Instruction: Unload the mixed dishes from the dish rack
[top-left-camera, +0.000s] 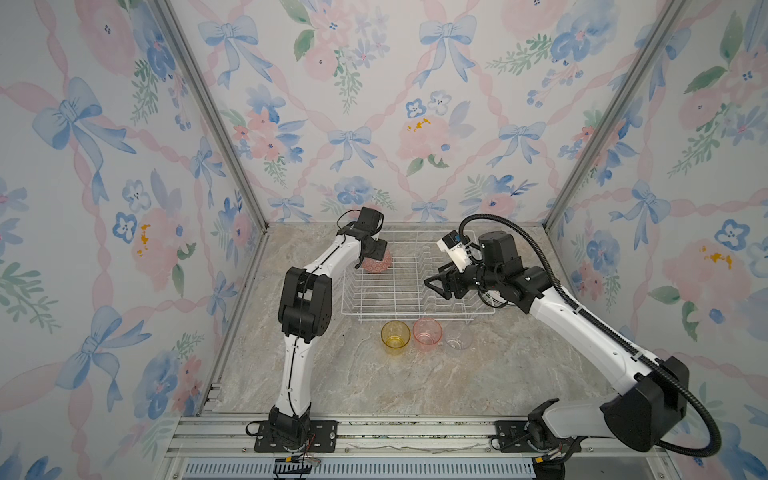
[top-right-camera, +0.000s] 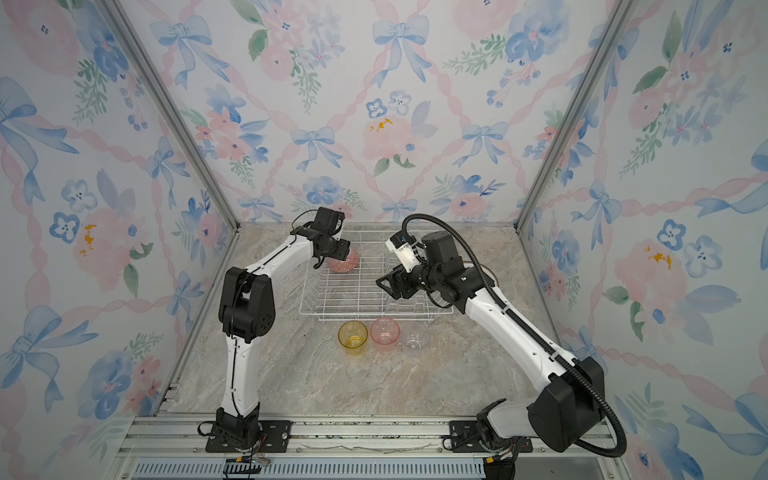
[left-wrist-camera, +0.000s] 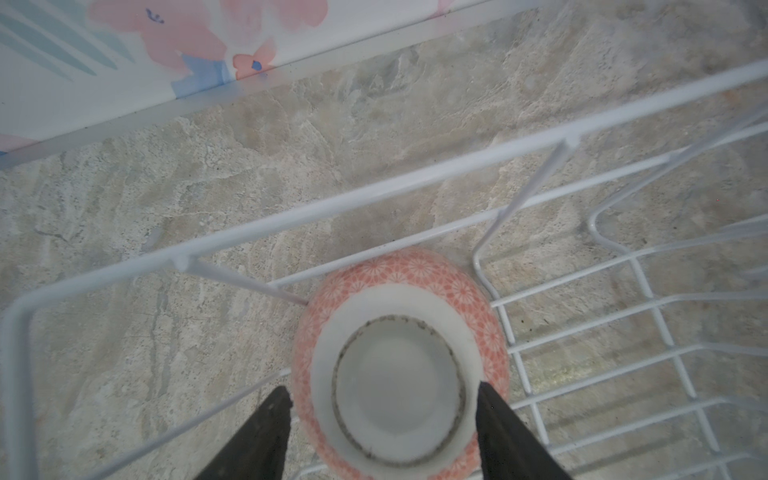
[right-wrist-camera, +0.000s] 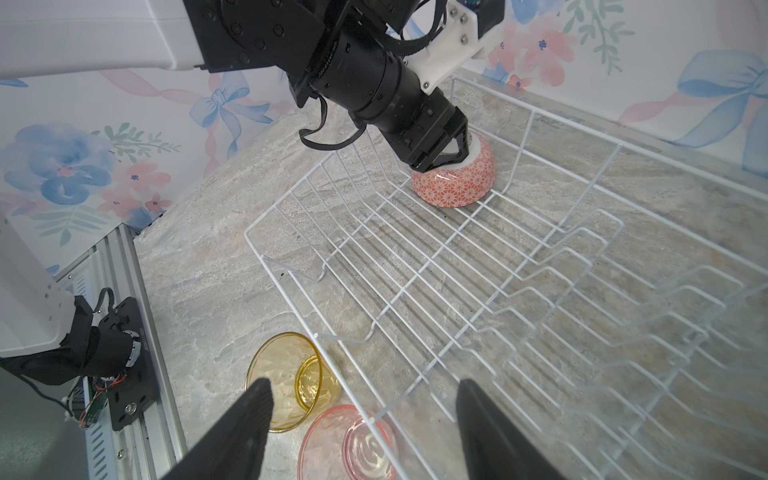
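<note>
A pink-red patterned bowl (top-left-camera: 379, 266) (top-right-camera: 345, 267) (left-wrist-camera: 399, 374) (right-wrist-camera: 457, 187) lies upside down in the far left corner of the white wire dish rack (top-left-camera: 399, 291) (top-right-camera: 353, 291) (left-wrist-camera: 374, 195) (right-wrist-camera: 248, 243). My left gripper (top-left-camera: 373, 258) (left-wrist-camera: 384, 390) (right-wrist-camera: 446, 160) reaches down over it, one finger on each side near the white foot; I cannot tell whether they press it. My right gripper (top-left-camera: 432, 284) (top-right-camera: 384, 282) (right-wrist-camera: 363, 386) hovers open over the rack's near right part, holding nothing. Yellow (top-left-camera: 395, 336) (right-wrist-camera: 286, 380), pink (top-left-camera: 427, 334) (right-wrist-camera: 349, 444) and clear (top-left-camera: 458, 336) tumblers stand upright on the table.
The three tumblers form a row just in front of the rack's near rim. The rack's upright plate prongs (right-wrist-camera: 582, 266) hold nothing. The flowered back wall (left-wrist-camera: 124, 62) runs close behind the rack. A curved dark rim (top-right-camera: 489, 272), perhaps a plate, peeks out behind my right arm.
</note>
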